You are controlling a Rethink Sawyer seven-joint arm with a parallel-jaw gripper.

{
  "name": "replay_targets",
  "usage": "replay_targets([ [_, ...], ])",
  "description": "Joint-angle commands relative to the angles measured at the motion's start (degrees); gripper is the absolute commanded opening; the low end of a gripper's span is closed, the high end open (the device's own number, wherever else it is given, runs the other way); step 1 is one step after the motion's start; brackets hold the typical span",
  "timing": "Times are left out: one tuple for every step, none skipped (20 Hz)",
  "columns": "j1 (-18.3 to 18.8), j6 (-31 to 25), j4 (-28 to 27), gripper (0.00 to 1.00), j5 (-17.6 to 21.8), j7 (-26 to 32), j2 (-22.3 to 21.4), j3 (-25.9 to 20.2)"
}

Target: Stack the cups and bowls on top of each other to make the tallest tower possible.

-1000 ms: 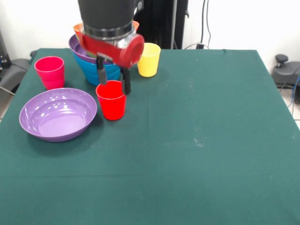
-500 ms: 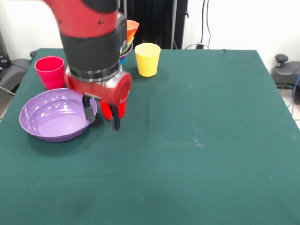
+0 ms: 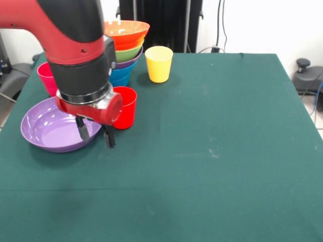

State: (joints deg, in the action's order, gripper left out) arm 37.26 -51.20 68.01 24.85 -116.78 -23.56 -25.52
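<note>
A wide purple bowl (image 3: 44,130) lies alone at the left of the green table. My gripper (image 3: 96,135) hangs open at its right rim, one finger (image 3: 82,131) over the bowl's inside and the other outside, above the cloth. Just behind the gripper stands the red cup (image 3: 127,105), upright and partly hidden by the wrist. The arm covers most of the pink cup (image 3: 44,75). At the back stands the tower (image 3: 123,53): a blue bowl lowest, then purple, green and an orange bowl (image 3: 126,30) on top. Right of it is the yellow cup (image 3: 159,63).
The green cloth (image 3: 217,151) runs to the table's edges on the right and at the front. Behind the table are a black stand (image 3: 166,20) and cables; a chair base (image 3: 305,75) sits off the right side.
The gripper has left the red cup and moved forward and left to the purple bowl's right rim. The tower, hidden by the arm before, now shows. The cups and bowls have not moved.
</note>
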Motion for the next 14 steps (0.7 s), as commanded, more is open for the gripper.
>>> replay_targets([
  [2.52,3.89,10.14,1.00,3.64,13.05,-4.53,-1.08],
  [2.79,3.63,11.14,1.00,3.48,12.87,-5.63,-1.13],
  [2.94,2.97,11.84,1.00,3.30,12.75,-6.64,-1.23],
  [2.95,2.01,11.94,1.00,3.10,12.75,-7.28,-1.46],
  [2.91,1.41,12.33,1.00,2.94,12.51,-8.06,-1.51],
  [2.88,1.00,12.55,1.00,2.90,12.37,-8.67,-1.61],
  [2.92,0.71,12.88,1.00,2.84,11.99,-9.11,-1.74],
  [2.85,0.55,12.81,1.00,2.95,11.82,-9.23,-1.83],
  [2.82,0.86,12.96,1.00,3.13,11.36,-9.11,-1.78],
  [2.77,1.39,12.88,1.00,3.43,10.99,-8.59,-1.72],
  [2.85,2.91,12.97,1.00,3.87,10.40,-7.62,-1.71],
  [2.77,4.69,12.93,1.00,4.49,9.60,-6.56,-1.53],
  [2.79,6.85,12.82,1.00,5.21,8.95,-5.34,-1.42],
  [2.87,8.57,12.60,1.00,5.80,8.68,-4.10,-1.43],
])
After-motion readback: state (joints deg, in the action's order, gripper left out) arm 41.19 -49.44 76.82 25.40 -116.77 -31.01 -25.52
